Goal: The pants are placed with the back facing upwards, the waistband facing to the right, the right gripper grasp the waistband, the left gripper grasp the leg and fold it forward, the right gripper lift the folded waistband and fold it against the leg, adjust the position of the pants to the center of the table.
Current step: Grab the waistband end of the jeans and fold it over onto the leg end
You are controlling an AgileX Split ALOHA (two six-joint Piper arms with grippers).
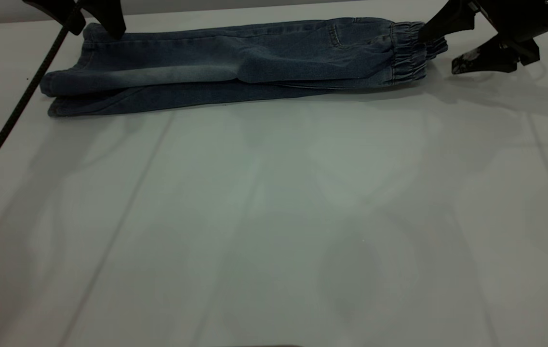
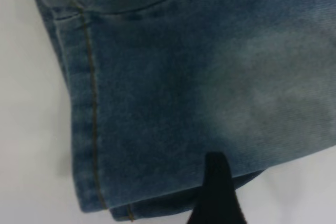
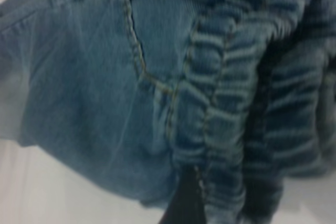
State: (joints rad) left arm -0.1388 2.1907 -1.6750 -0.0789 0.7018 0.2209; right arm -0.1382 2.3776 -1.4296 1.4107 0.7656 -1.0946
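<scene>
Your pants (image 1: 235,72) lie folded lengthwise into a long strip across the upper part of the exterior frame, on the white desk (image 1: 274,231). The elastic waistband (image 1: 411,53) is at the upper right, the leg ends (image 1: 69,91) at the upper left, one leg stacked on the other, with a faded pale patch on the upper layer. A back pocket seam shows near the waistband.

Your left hand (image 1: 105,21) sits in the upper left corner of the frame, one black finger hanging above the far edge of the denim near the leg hem; the cable (image 1: 13,115) runs down toward the left edge. In the left wrist view a single finger (image 2: 218,192) hangs above the hem, and that hand is open and has no hold of the cloth.

Your right hand (image 1: 440,46) is at the upper right, its fingers spread apart: the upper one is above the gathered waistband, the lower one is off the cloth, just beside it. It has hold of nothing.
</scene>
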